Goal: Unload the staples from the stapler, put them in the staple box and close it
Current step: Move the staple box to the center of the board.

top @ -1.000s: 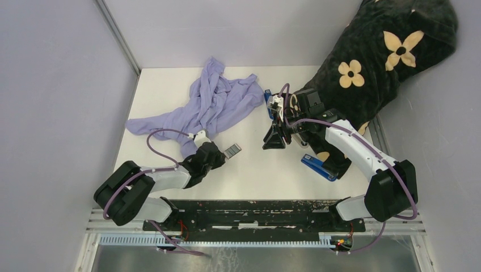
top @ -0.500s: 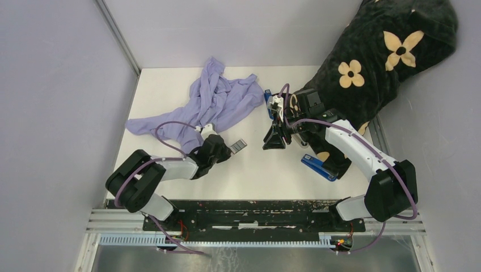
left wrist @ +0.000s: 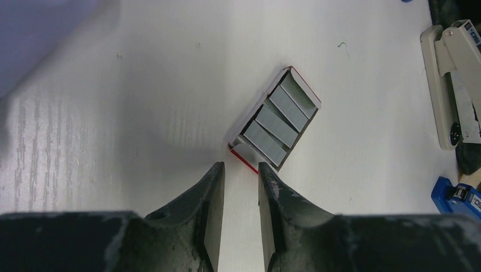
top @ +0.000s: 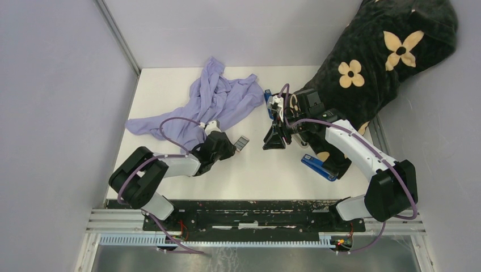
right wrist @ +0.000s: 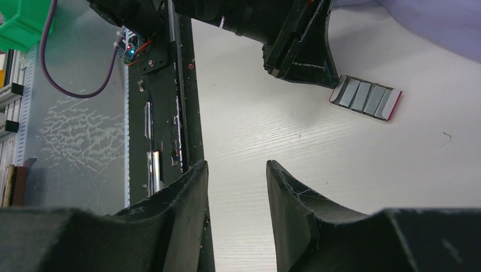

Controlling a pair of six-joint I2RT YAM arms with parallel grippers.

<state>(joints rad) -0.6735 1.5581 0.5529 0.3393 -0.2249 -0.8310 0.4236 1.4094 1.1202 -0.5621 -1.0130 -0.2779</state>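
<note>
Staples [left wrist: 278, 122], grey strips side by side, lie in a small red-edged box [left wrist: 241, 159] on the white table [top: 266, 175], just beyond the left gripper [left wrist: 240, 169]. Its fingers stand a narrow gap apart and hold nothing. Since a second ago the left arm has stretched further toward the middle, and the box has slid along with it, nearer the right gripper [right wrist: 237, 167]. That one has not moved; it hangs parted and empty beside the white stapler [left wrist: 454, 85].
</note>
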